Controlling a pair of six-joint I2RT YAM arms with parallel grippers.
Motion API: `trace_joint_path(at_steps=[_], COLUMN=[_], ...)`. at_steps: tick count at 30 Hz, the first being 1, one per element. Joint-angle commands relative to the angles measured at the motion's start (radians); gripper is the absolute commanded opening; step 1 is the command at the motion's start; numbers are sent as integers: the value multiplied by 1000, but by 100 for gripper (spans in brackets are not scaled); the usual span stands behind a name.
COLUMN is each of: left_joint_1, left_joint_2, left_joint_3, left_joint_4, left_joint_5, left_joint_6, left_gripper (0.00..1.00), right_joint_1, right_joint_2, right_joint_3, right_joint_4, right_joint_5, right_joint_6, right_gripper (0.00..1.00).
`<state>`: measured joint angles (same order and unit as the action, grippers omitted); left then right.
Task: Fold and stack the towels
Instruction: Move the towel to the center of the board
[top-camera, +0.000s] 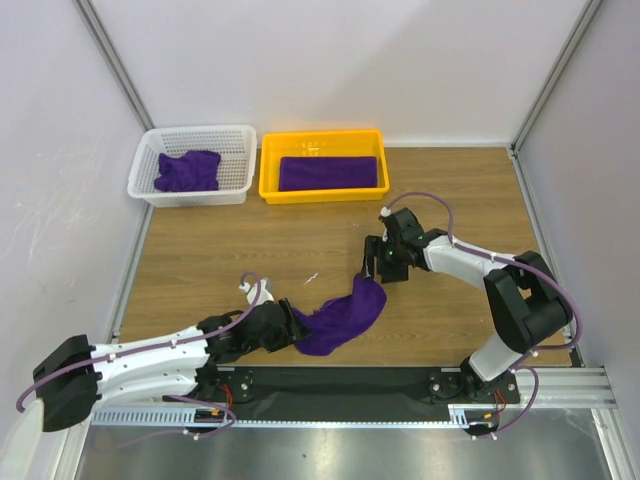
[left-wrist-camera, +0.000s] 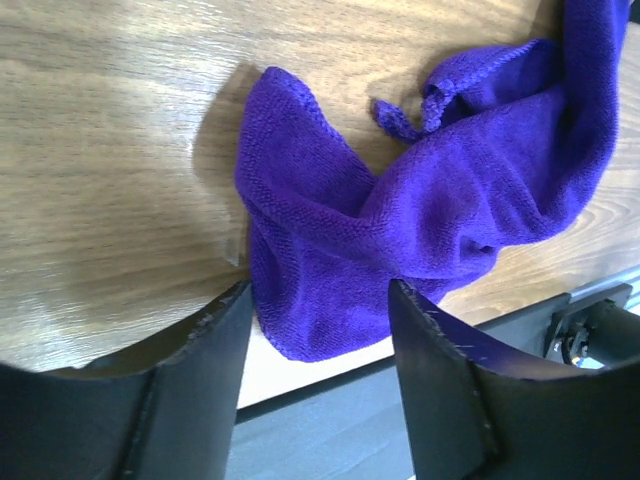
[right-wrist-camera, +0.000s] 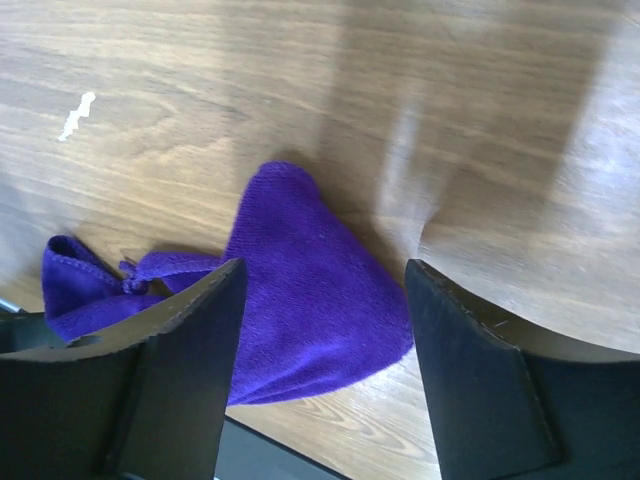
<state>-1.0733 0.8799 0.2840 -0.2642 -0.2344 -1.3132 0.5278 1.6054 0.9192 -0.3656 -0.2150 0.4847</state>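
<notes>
One crumpled purple towel (top-camera: 342, 314) lies on the wooden table near its front edge. My left gripper (top-camera: 291, 326) is low at the towel's near-left end. In the left wrist view that gripper (left-wrist-camera: 320, 305) is open, its fingers (left-wrist-camera: 205, 345) straddling a towel corner (left-wrist-camera: 330, 290) without pinching it. My right gripper (top-camera: 373, 272) is at the far-right end. It (right-wrist-camera: 320, 285) is also open, with the towel's rounded end (right-wrist-camera: 310, 300) between its jaws. A second towel (top-camera: 186, 170) lies bunched in the white basket (top-camera: 238, 135). A third towel (top-camera: 330, 172) lies folded flat in the yellow tray (top-camera: 320, 136).
The basket and the tray stand side by side at the back of the table. A black rail (top-camera: 340, 385) runs along the front edge just below the crumpled towel. A small white scuff (right-wrist-camera: 75, 115) marks the wood. White walls close in both sides.
</notes>
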Motion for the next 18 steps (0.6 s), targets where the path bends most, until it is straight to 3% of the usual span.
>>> trace_joint_path(at_steps=[1, 6, 12, 15, 18], left_joint_1=[-8, -8, -8, -8, -8], left_joint_2=[11, 22, 40, 44, 18], left_joint_3=[-2, -9, 44, 104, 190], left_joint_4=[-12, 3, -21, -98, -248], left_joint_5=[-40, -88, -146, -192, -247], left_joint_6=[-17, -37, -12, -9, 3], left_gripper=[60, 46, 26, 0, 0], right_joint_1=[14, 15, 15, 15, 14], right_joint_2=[13, 21, -38, -74, -128], right_joint_3=[1, -51, -60, -36, 9], right_joint_4=[71, 128, 140, 96, 21], right_joint_5=[-21, -50, -60, -28, 26], right_joint_6=[-15, -3, -1, -9, -14], right_gripper=[69, 53, 26, 0, 0])
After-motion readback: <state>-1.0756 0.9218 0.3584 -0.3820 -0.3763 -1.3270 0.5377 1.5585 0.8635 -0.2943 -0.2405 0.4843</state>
